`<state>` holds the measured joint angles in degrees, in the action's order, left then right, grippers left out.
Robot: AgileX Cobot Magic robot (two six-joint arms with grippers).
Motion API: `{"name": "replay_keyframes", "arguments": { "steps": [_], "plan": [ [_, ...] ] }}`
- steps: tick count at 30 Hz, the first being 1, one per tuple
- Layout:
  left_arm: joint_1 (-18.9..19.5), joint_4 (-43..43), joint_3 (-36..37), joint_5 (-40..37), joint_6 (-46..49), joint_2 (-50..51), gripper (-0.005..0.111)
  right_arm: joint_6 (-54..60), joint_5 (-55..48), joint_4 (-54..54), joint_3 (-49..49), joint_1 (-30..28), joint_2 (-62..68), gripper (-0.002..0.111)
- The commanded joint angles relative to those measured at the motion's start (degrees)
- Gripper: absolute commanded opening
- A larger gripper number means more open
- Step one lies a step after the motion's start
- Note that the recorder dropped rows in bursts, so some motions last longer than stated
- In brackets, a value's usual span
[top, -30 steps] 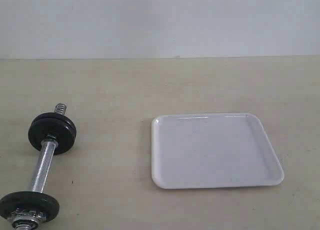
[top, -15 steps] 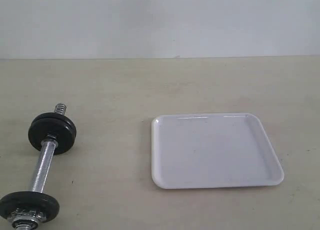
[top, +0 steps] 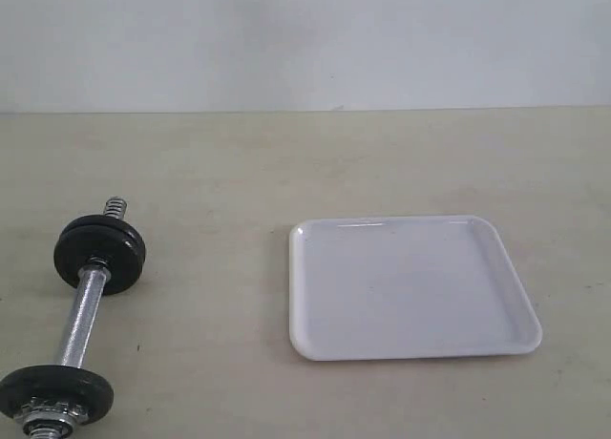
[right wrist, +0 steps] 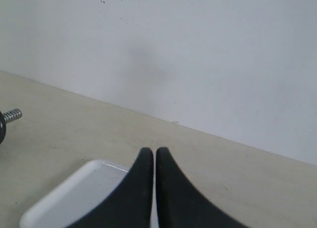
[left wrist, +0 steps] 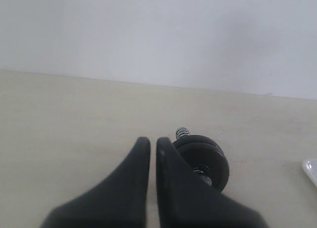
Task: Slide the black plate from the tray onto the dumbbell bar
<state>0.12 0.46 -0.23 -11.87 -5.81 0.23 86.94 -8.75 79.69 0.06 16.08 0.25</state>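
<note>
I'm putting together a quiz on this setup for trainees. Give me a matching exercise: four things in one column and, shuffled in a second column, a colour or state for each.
Column one:
1. tray
2. dumbbell bar
3. far disc on the bar
4. left gripper

Column two:
A. black and round
B. jaws shut
C. glossy white
D. chrome

Pairs: 1-C, 2-D, 3-A, 4-B
</note>
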Motion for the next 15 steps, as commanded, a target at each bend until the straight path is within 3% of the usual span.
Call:
{"name": "replay_keyframes", "arguments": {
  "steps": [1, 15],
  "plan": [
    [0.23, -0.07, 0.23, 0.54, 0.31, -0.23, 0.004, 0.44, -0.69, -0.04, -0.06, -0.23, -0.08, 0.000],
    [0.23, -0.07, 0.23, 0.54, 0.31, -0.23, 0.004, -1.10, -0.69, -0.13, -0.06, -0.23, -0.08, 0.000]
  ]
}}
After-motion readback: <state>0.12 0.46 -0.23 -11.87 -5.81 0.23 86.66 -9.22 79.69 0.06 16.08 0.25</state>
